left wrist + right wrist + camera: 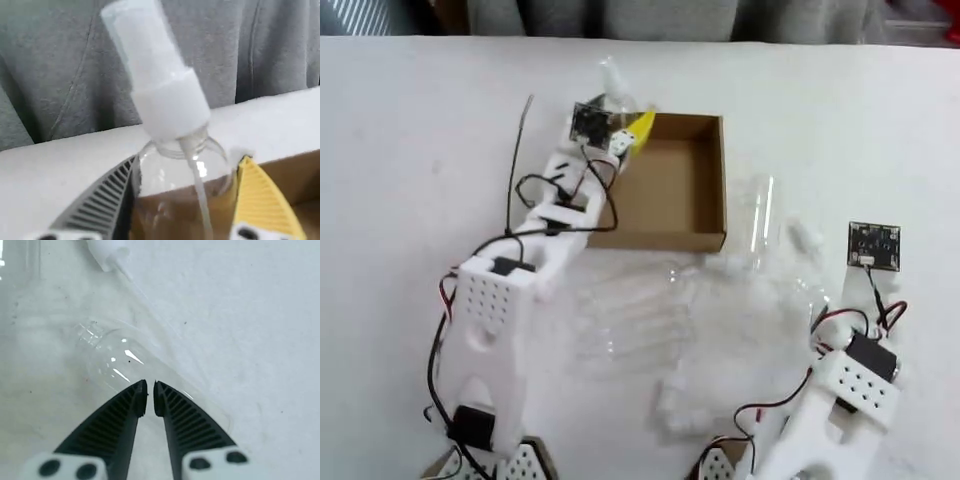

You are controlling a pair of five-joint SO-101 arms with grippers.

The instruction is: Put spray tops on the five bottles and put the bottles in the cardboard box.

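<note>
My left gripper point(189, 162) is shut on a clear bottle point(175, 200) that carries a white spray top point(160, 85). Its grey finger and yellow finger point(260, 200) press on either side of the bottle. In the high view that bottle point(612, 82) is held upright at the far left corner of the cardboard box point(722, 180). My right gripper point(150, 390) is shut with nothing in it, just over a bare clear bottle point(125, 360) lying on the table. A loose spray top point(107, 252) with its thin tube lies beyond that bottle.
Several clear bottles point(630, 320) lie on the white table in front of the box, and another point(760, 215) lies to its right. The right arm point(855, 375) stands at the near right. Grey cloth point(75, 60) hangs behind the table's far edge.
</note>
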